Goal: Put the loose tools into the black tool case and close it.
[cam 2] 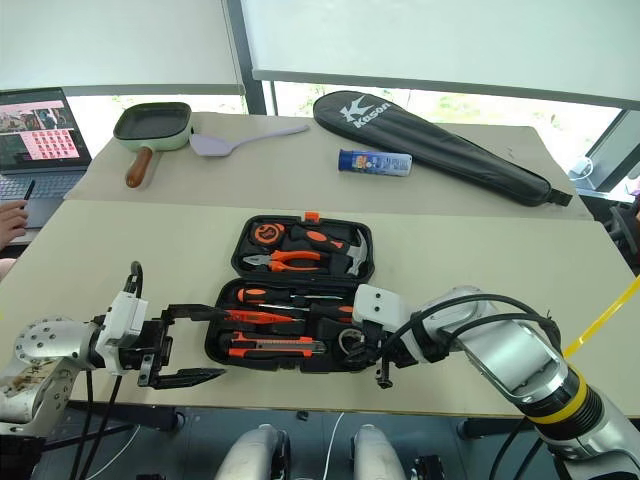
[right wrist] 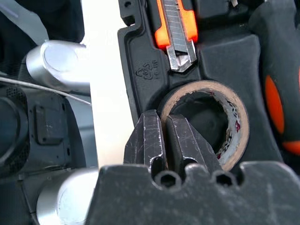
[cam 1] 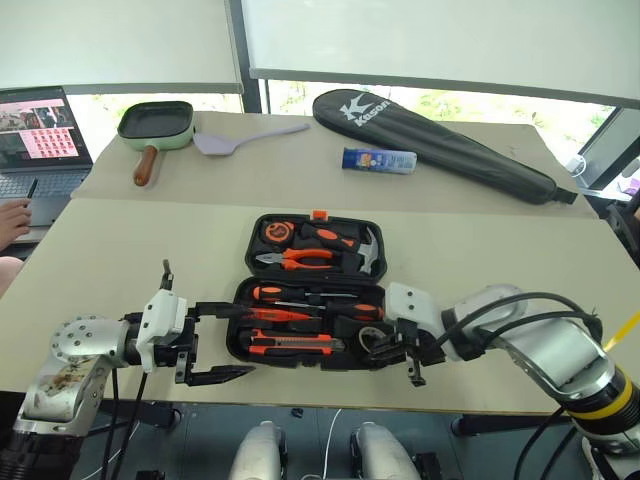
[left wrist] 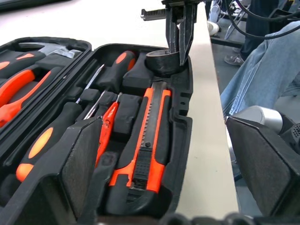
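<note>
Black tool case (cam 1: 245,345) lies open on the near tan table (cam 1: 150,250), lid half away from the robot, tray half at the table's front edge. Lid half holds orange-handled pliers (cam 1: 295,259) and a steel-headed hammer (cam 1: 366,252). Tray half holds two long screwdrivers (cam 1: 290,294) with orange-black handles, side by side; the small orange tester pen (left wrist: 107,127) lies between them and the orange-black utility knife (cam 1: 290,346), which sits in the slot nearest the front edge. Small dark tape roll (right wrist: 229,117) sits in its round well at the tray's right end, just beyond the knife's blade tip. Right gripper (right wrist: 168,140) comes in from the right over that corner, fingers pressed together, tips at the roll's rim; in the right wrist view one finger lies outside the ring and the other at its wall, so whether they pinch the tape wall or just touch it I cannot tell. Left gripper (cam 1: 205,340) hangs just off the tray's left end near the table front, jaws spread wide, nothing between them. On the far table: green pan (cam 1: 156,125), purple spatula (cam 1: 235,140), blue-white can (cam 1: 379,160), long black racket bag (cam 1: 440,145). Laptop (cam 1: 38,135) at far left, a person's hand (cam 1: 12,220) beside it.
</note>
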Robot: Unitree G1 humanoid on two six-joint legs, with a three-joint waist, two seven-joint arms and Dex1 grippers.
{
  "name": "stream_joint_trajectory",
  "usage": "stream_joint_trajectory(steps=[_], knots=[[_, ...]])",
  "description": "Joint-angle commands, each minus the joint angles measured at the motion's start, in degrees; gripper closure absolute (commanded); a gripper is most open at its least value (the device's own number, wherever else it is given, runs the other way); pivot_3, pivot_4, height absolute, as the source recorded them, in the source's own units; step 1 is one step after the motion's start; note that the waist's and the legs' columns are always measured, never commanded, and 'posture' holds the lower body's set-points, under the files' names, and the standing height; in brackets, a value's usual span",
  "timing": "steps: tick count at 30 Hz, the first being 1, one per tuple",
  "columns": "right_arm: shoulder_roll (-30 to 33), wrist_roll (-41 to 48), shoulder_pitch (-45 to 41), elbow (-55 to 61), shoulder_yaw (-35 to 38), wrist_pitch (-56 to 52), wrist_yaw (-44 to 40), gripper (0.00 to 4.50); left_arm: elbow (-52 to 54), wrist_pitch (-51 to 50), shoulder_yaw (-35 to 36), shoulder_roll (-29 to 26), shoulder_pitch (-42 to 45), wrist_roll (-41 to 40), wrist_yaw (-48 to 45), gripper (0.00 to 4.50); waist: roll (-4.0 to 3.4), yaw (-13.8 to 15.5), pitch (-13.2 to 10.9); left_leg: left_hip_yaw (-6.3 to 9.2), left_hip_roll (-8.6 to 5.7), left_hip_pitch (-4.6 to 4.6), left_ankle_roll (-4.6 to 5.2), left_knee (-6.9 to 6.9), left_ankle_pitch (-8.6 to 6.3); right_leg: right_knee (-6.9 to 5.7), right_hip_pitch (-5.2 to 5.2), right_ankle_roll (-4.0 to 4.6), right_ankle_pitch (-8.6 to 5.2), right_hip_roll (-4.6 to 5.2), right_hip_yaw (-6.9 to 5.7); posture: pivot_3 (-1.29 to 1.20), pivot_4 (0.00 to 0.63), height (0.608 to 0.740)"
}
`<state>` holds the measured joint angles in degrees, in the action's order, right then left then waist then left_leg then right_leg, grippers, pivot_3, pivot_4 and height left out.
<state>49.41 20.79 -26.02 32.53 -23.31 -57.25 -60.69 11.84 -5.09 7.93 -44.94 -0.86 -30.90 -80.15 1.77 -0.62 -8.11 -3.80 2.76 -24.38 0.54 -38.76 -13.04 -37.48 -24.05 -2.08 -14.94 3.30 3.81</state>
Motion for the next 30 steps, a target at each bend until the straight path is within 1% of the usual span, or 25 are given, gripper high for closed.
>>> stream_joint_trajectory(steps=[1, 2, 4, 5, 7, 9, 10, 11, 14, 16, 17, 18, 19, 20, 21, 23, 26, 28, 30], knots=[[0.69, -1.31, -1.30, -0.04, -0.96, 0.49, 0.92, 4.48, 2.61, 1.11, 2.15, -0.52, -1.03, -1.24, 0.53, 0.00, 0.01, 0.03, 0.00, 0.00, 0.00, 0.00, 0.00, -0.01, 0.00, -0.01, 0.00, 0.00, 0.00, 0.00, 0.00, 0.00, 0.150, 0.740], [0.86, -1.32, -1.48, 0.02, -1.23, 0.50, 0.91, 4.48, 2.69, 1.17, 2.25, -0.53, -1.26, -1.25, 0.58, 0.00, 0.01, 0.03, 0.00, 0.01, 0.00, 0.00, 0.00, -0.03, 0.00, -0.02, 0.00, 0.00, 0.00, 0.00, 0.00, 0.00, 0.150, 0.740], [1.81, -1.30, -1.67, 0.58, -1.86, 0.91, 0.26, 3.72, 2.84, 1.29, 2.39, -0.58, -1.67, -1.15, 0.73, 0.00, 0.01, 0.04, 0.00, 0.03, 0.00, 0.00, 0.00, -0.03, 0.00, -0.03, 0.00, 0.00, 0.00, 0.01, 0.00, 0.00, 0.150, 0.740], [2.49, 1.19, -1.77, 2.11, -1.05, 1.30, -2.37, 3.48, 2.46, 1.57, 2.21, -0.86, -1.52, -0.30, 0.90, 0.00, 0.01, 0.05, 0.00, 0.03, 0.00, 0.00, 0.00, -0.03, 0.00, -0.03, -0.01, 0.00, 0.00, 0.00, 0.00, 0.00, 0.150, 0.740], [2.98, 3.73, -2.22, 3.70, 0.20, 2.13, -4.71, 2.84, 1.83, 1.02, 2.07, -1.19, -1.03, 0.55, 1.82, 0.00, 0.02, 0.08, -0.01, 0.04, 0.00, 0.00, 0.00, -0.03, 0.00, -0.04, -0.01, 0.00, -0.01, 0.01, 0.00, 0.00, 0.150, 0.740], [2.90, 2.69, -2.79, 1.92, 1.23, 5.00, -4.55, 2.09, 1.24, -0.72, 2.45, -1.13, 0.14, -0.06, 3.45, 0.00, 0.04, 0.00, -0.01, 0.08, 0.02, 0.01, 0.01, -0.01, 0.00, -0.03, 0.00, 0.01, -0.02, -0.02, -0.01, 0.00, 0.150, 0.740], [3.07, 2.04, -2.83, 0.73, 1.86, 6.83, -4.63, 1.82, 0.93, -1.42, 2.67, -1.15, 0.61, -0.39, 4.06, 0.00, 0.04, -0.06, -0.02, 0.10, 0.04, 0.01, 0.00, -0.01, 0.00, -0.03, -0.01, 0.02, -0.02, -0.04, -0.01, 0.00, 0.150, 0.740], [3.37, 1.96, -2.81, -0.64, 2.88, 8.13, -4.93, 1.45, 0.41, -1.78, 3.03, -1.08, 1.06, -0.58, 4.75, 0.00, 0.05, -0.06, -0.02, 0.09, 0.03, 0.00, 0.01, -0.01, 0.00, -0.07, -0.03, 0.02, -0.02, -0.04, -0.01, 0.00, 0.150, 0.740], [4.96, 3.62, -2.03, -3.25, 6.58, 11.48, -7.36, 1.45, -0.90, -4.25, 4.48, -0.82, 1.97, -1.85, 7.15, 0.00, 0.05, -0.08, -0.02, 0.07, 0.02, 0.02, 0.00, -0.04, 0.00, -0.11, -0.02, 0.02, -0.02, -0.04, 0.01, 0.00, 0.150, 0.740], [5.36, 6.36, 0.14, -5.96, 11.91, 15.19, -9.64, 1.45, -3.52, -8.52, 6.88, -0.73, 2.83, -3.54, 10.74, 0.00, 0.08, 0.02, -0.04, 0.08, 0.03, 0.02, 0.01, -0.04, 0.00, -0.11, -0.02, 0.02, -0.02, -0.04, 0.01, 0.00, 0.150, 0.740], [4.23, 7.53, 1.31, -7.93, 14.97, 17.70, -9.78, 1.71, -5.24, -9.97, 8.03, -0.69, 3.10, -3.57, 12.53, 0.53, 0.10, 0.05, -0.05, 0.10, 0.02, 0.01, 0.01, -0.04, 0.00, -0.11, -0.02, 0.01, -0.02, -0.05, 0.00, 0.00, 0.150, 0.740], [3.33, 8.19, 2.08, -9.25, 16.90, 19.43, -9.75, 1.97, -6.32, -10.79, 8.72, -0.67, 3.25, -3.43, 13.60, 0.71, 0.16, 0.02, -0.05, 0.11, 0.03, 0.02, 0.01, -0.03, 0.00, -0.10, 0.00, 0.01, -0.02, -0.06, -0.01, 0.00, 0.150, 0.740], [1.88, 6.86, 3.23, -12.42, 18.87, 23.28, -8.17, 2.12, -8.66, -9.78, 9.42, -0.27, 3.62, -1.69, 15.70, 1.10, 0.18, -0.02, -0.06, 0.12, 0.04, 0.03, 0.01, -0.03, 0.00, -0.10, 0.02, 0.01, -0.02, -0.07, -0.02, 0.00, 0.150, 0.740], [0.14, 4.58, 4.40, -15.96, 20.35, 29.36, -6.80, 2.36, -10.78, -9.61, 9.93, 0.15, 4.06, -0.40, 17.89, 1.36, 0.19, -0.06, -0.05, 0.12, 0.04, 0.04, 0.01, -0.04, 0.00, -0.11, 0.02, 0.01, -0.02, -0.07, -0.02, 0.00, 0.150, 0.740], [-1.15, 2.32, 5.32, -19.00, 21.15, 34.62, -5.61, 2.85, -12.27, -9.65, 10.13, 0.61, 4.54, 0.41, 19.64, 1.87, 0.24, -0.11, -0.03, 0.12, 0.03, 0.09, 0.01, -0.02, 0.00, -0.11, 0.05, 0.01, -0.02, -0.06, -0.01, 0.00, 0.150, 0.740], [-3.37, -2.21, 6.14, -23.56, 21.11, 40.66, -1.81, 3.48, -14.64, -8.83, 9.36, 1.96, 6.26, 2.58, 22.96, 2.53, 0.25, -0.09, -0.04, 0.05, 0.02, 0.09, 0.00, -0.03, 0.00, -0.12, 0.06, 0.01, -0.02, -0.07, -0.01, 0.00, 0.150, 0.740], [-6.79, -6.95, 5.69, -28.23, 19.44, 42.56, 4.05, 4.50, -15.53, -8.45, 7.75, 4.55, 8.77, 4.93, 27.40, 3.67, 0.26, -0.05, -0.04, -0.11, 0.00, 0.08, 0.00, -0.03, 0.00, -0.16, 0.04, 0.01, -0.02, -0.06, 0.00, 0.00, 0.150, 0.740], [-8.05, -11.35, 5.94, -30.33, 17.10, 44.99, 6.36, 4.50, -14.88, -9.05, 6.14, 6.84, 10.03, 6.52, 30.33, 4.41, 0.26, 0.12, -0.04, -0.18, -0.02, 0.04, -0.02, -0.05, 0.01, -0.19, 0.02, 0.02, -0.01, -0.05, 0.00, 0.00, 0.150, 0.740], [-10.12, -14.29, 5.94, -31.42, 15.17, 46.56, 8.96, 4.50, -14.89, -9.67, 3.37, 8.66, 11.47, 8.26, 31.79, 4.48, 0.26, 0.10, -0.04, -0.21, -0.03, 0.01, -0.02, -0.06, 0.01, -0.19, -0.01, 0.01, -0.01, -0.04, 0.01, 0.00, 0.150, 0.740]])
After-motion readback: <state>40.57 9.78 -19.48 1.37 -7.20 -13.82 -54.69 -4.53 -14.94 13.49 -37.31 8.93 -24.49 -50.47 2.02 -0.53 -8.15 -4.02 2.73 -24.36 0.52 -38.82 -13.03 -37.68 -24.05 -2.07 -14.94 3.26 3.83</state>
